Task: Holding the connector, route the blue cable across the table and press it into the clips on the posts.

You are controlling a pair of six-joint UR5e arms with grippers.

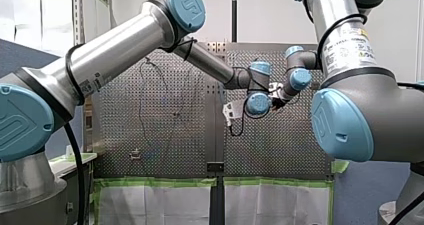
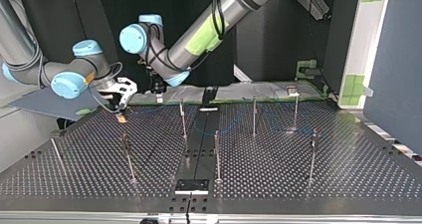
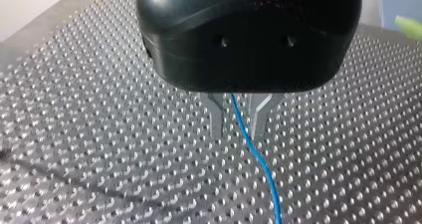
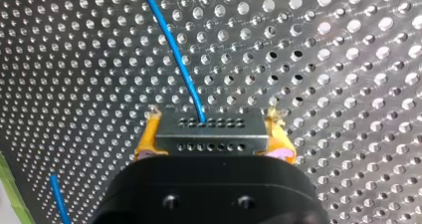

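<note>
Connector (image 4: 209, 133) clamped in my right gripper (image 4: 215, 137) hangs near the table (image 2: 348, 164) edge.

my left arm (image 1: 115, 45) and my right arm (image 1: 345, 50) silver tube, light-blue joint caps (image 1: 186, 2), black external cables (image 1: 75, 150), left pincer (image 3: 235, 133) black shell, metal fingers (image 3: 259, 117), right pincer (image 4: 214, 134) black, two screws (image 4: 170, 201), yellow pads (image 4: 148, 139)

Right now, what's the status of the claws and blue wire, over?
Right claw shut on grey metal connector. Left claw open, thin blue cable between its fingers. Upright metal posts ahead; nothing seen blocking.
</note>
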